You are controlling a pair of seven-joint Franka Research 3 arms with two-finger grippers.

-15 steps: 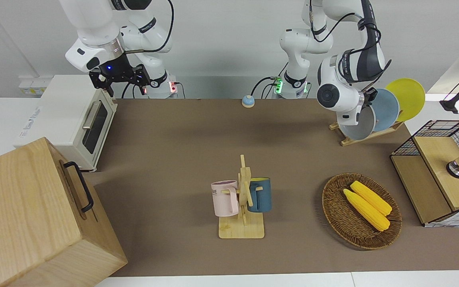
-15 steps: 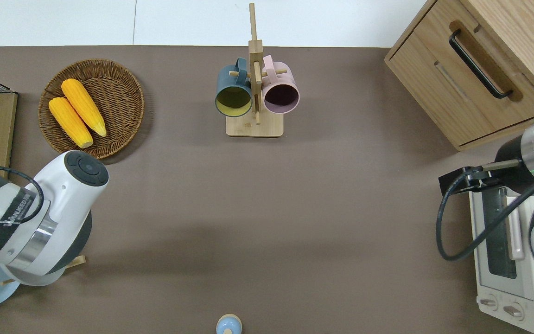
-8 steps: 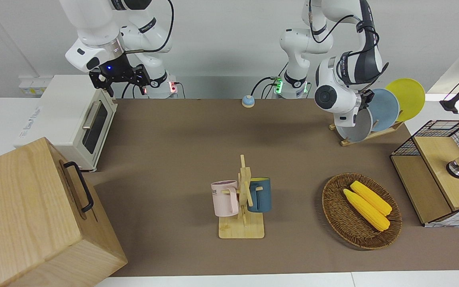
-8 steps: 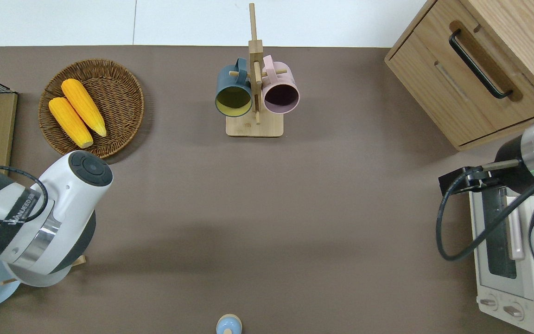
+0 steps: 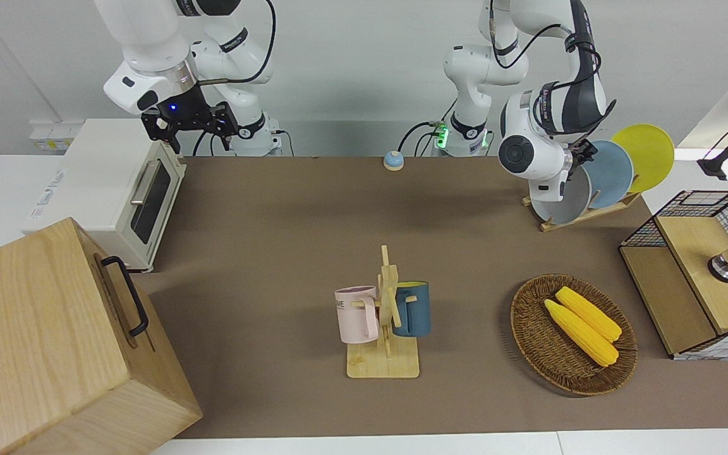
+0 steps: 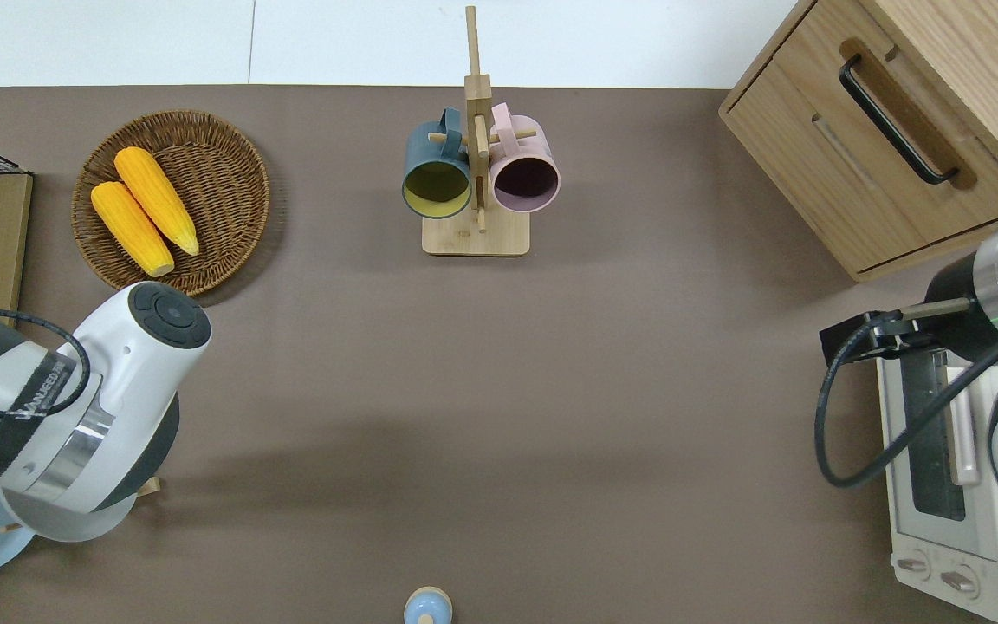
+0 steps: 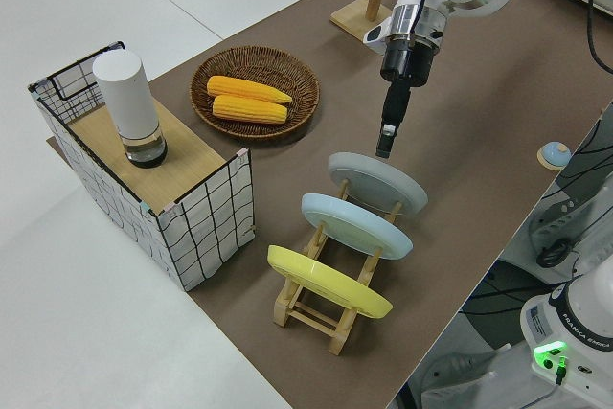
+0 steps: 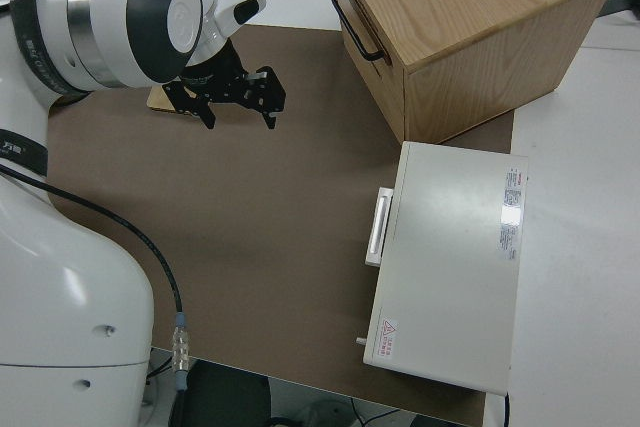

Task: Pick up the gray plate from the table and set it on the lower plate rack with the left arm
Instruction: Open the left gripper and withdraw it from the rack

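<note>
The gray plate (image 5: 567,201) (image 7: 378,182) leans in the slot of the lower plate rack (image 5: 582,217) (image 7: 308,306) that lies nearest the table's middle, beside a light-blue plate (image 7: 356,225) and a yellow plate (image 7: 329,282). My left gripper (image 5: 582,153) (image 7: 384,146) points mostly sideways, slanting down, at the gray plate's upper rim. I cannot tell whether it touches the rim. In the overhead view the left arm hides the gripper, and only an edge of the gray plate (image 6: 74,525) shows. The right arm is parked, with its gripper (image 8: 236,97) open.
A wicker basket (image 5: 531,335) with two corn cobs lies farther from the robots than the rack. A wire-sided wooden box (image 7: 163,198) stands at the left arm's end. A mug stand (image 5: 384,328), a toaster oven (image 5: 117,189) and a wooden drawer cabinet (image 5: 48,341) are also on the table.
The left arm's wrist has shifted slightly toward the table's middle, and a little more of the gray plate shows under it. The right arm has not moved.
</note>
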